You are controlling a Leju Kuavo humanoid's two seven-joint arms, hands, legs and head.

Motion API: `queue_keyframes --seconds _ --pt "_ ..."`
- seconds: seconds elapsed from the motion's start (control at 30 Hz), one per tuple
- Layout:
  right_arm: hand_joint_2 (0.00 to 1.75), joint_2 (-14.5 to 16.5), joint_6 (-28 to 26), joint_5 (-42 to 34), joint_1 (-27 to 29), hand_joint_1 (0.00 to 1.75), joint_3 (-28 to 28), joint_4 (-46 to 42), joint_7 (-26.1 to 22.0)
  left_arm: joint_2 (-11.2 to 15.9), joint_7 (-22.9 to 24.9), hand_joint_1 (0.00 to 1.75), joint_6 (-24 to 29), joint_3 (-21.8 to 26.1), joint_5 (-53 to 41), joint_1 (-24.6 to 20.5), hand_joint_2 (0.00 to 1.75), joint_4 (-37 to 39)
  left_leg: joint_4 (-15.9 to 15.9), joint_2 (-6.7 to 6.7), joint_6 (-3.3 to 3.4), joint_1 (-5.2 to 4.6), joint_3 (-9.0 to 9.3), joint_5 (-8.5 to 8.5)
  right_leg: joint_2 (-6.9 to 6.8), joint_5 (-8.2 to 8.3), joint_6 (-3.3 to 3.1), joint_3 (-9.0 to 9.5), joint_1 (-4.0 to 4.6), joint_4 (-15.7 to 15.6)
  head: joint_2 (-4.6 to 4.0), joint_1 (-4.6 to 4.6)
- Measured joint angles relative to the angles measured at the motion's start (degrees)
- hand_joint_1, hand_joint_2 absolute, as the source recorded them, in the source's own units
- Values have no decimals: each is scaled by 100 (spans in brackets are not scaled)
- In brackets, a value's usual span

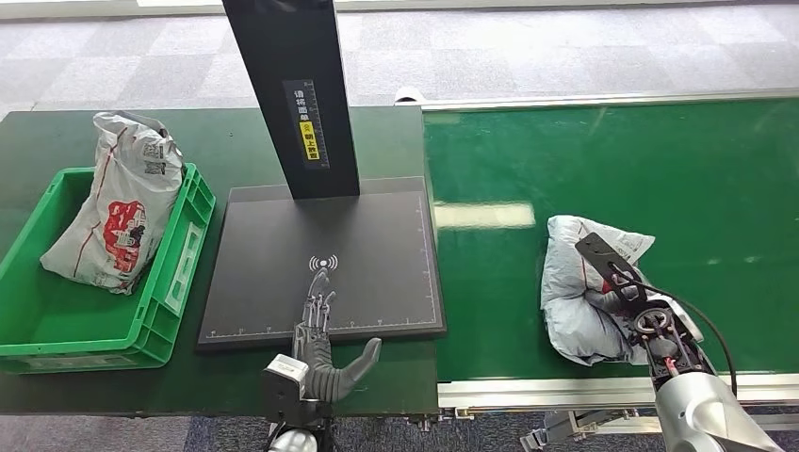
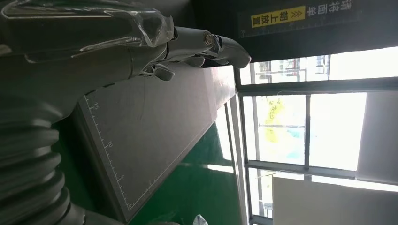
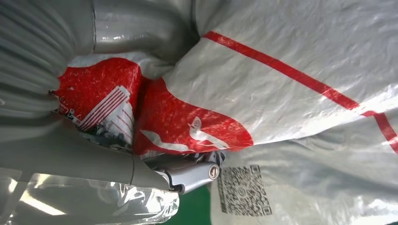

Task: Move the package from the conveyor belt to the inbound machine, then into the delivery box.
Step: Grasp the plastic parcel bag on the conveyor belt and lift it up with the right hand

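Nearest the camera, the left hand moves above the front edge of the dark scanning plate of the inbound machine, fingers straight and apart, holding nothing. Both the plate and the green delivery box sit on a dark green table; grey carpet tiles lie beyond. One white-and-red package in the box leans against its far wall. A black upright post with a yellow label rises from the plate's rear. To the right runs the green conveyor belt, edged in a metal rail. On its near side lies the package, a crumpled white mailer bag with red stripes, a red logo and a QR code. The right hand grips it, fingers pressed into the plastic.
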Motion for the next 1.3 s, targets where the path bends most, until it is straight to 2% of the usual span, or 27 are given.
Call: queue_keyframes --seconds 0.17,0.3,0.4,0.5,0.6,0.77,0.97,1.1,1.3 --pt "175 185 -166 -17 25 175 -2 -55 -446 57 0 0 157 103 -527 75 175 -246 0 0 -1 4 0 0 0 0 0 0 4 1 -1 1" --pt "175 433 -484 0 159 175 11 -435 -1077 212 0 0 292 256 -1040 109 175 -791 -2 5 -2 7 -5 1 5 2 -3 -5 9 5 0 1" --pt "175 699 -765 -161 427 175 122 -1316 -1285 314 0 0 356 490 -1196 239 175 -1413 -2 1 -3 10 -10 3 2 1 -6 -14 12 8 1 1" --pt "175 905 -871 -365 697 175 330 -2457 -1137 386 0 0 370 711 -1289 385 175 -1997 -2 -3 -4 10 -16 3 -3 -3 -8 -21 13 9 1 0" --pt "175 986 -929 -487 833 175 452 -3089 -1153 431 0 0 406 820 -1339 464 175 -2324 -3 -2 -4 9 -20 3 -3 -5 -8 -21 12 9 0 3" --pt "175 1095 -1454 -757 1266 175 568 -4111 -1595 536 0 0 831 947 -1854 552 175 -2917 -1 -5 -4 6 -22 2 -6 -4 -8 -21 6 9 0 3" --pt "175 1152 -1408 -1134 1931 175 806 -5386 -1579 704 0 0 906 1578 -1949 566 175 -3733 -6 -3 -5 10 -21 0 -4 -6 -10 -24 13 9 0 2" --pt "175 1313 -982 -1349 1919 175 1084 -5366 -1602 793 0 0 906 1794 -1737 393 175 -3844 -8 5 -12 11 -20 7 1 -2 -17 -23 14 10 0 4" --pt "175 1857 -651 -1598 1252 175 1554 -4314 -1749 819 2 0 883 1816 -1598 -43 175 -3713 -7 -1 -18 11 -19 25 -5 8 -27 -23 15 13 0 4"
